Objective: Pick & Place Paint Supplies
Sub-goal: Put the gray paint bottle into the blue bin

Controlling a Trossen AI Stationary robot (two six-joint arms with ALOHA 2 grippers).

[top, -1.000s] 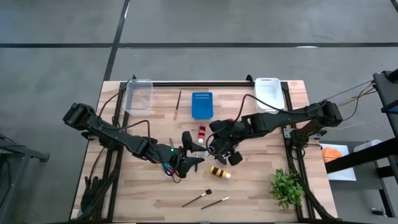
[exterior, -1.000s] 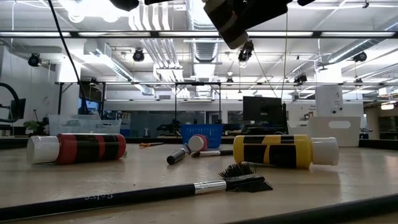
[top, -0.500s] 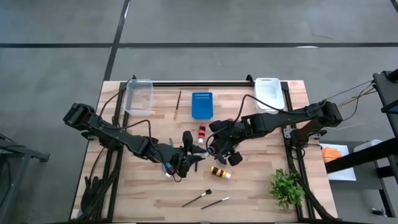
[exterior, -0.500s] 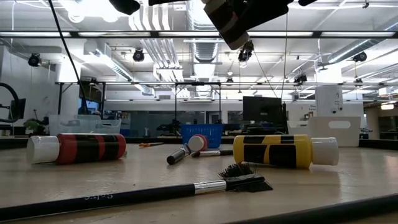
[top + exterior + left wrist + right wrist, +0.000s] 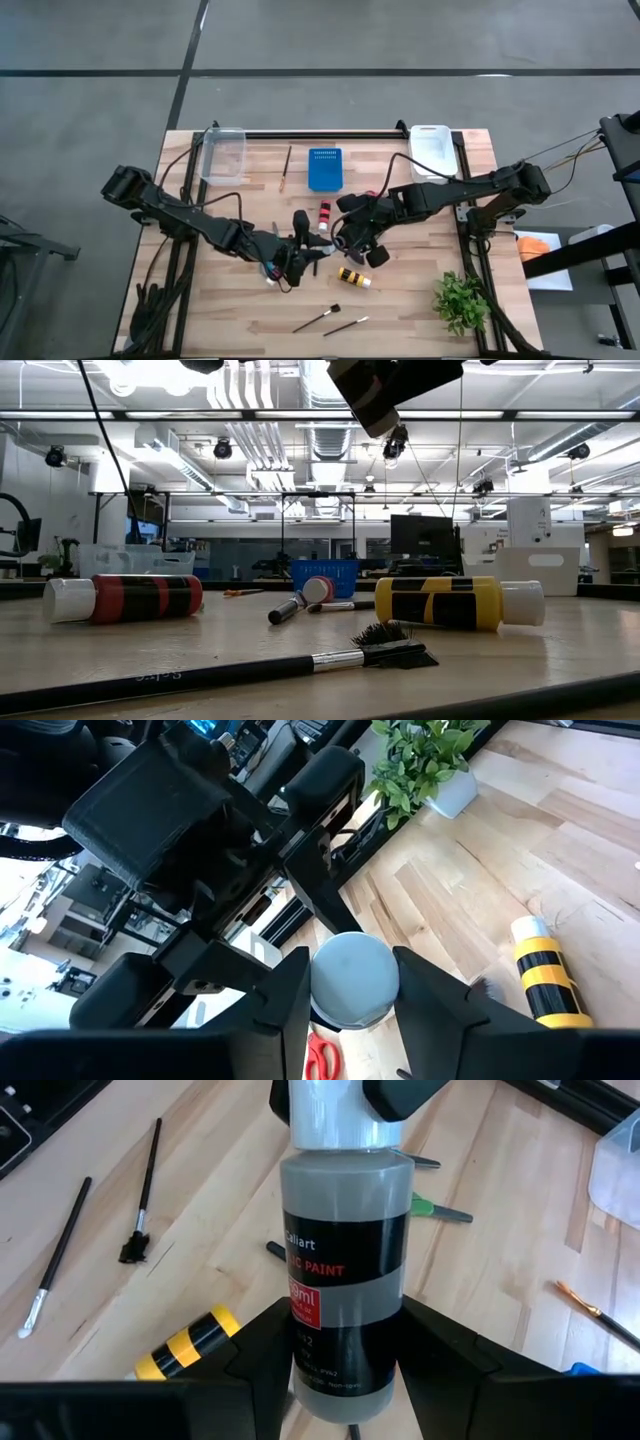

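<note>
- The right gripper (image 5: 340, 1370) sits over the middle of the pale wooden table (image 5: 420, 310), its two dark fingers clamped on the body of a grey paint bottle with a black label band and a white cap (image 5: 342, 1270). From above, that bottle shows as a pale grey shape between the two arms.
- The left gripper (image 5: 352, 1010) meets it from the other side — its fingers are closed around the bottle's round white cap, so both grippers hold the one bottle above the table top.
- A yellow-and-black striped paint bottle with a white cap (image 5: 354, 277) lies on its side on the wood just in front of the two grippers.
- A red-and-black striped paint bottle (image 5: 325, 212) lies near the small blue square bottle holder (image 5: 325, 168), on the far side of the grippers.
- Two thin dark-handled brushes (image 5: 332, 318) lie side by side near the front edge of the table, apart from the bottles.
- A thin wooden-handled brush (image 5: 287, 168) lies between the clear plastic bin (image 5: 222, 154) at the back left and the blue holder.
- A white plastic bin (image 5: 431, 150) stands at the back right corner.
- A small green leafy plant (image 5: 461, 301) stands at the front right corner.
- Red-handled scissors (image 5: 320, 1058) show under the right gripper, partly hidden — a green-handled item (image 5: 440, 1208) lies on the wood beyond the held bottle.
</note>
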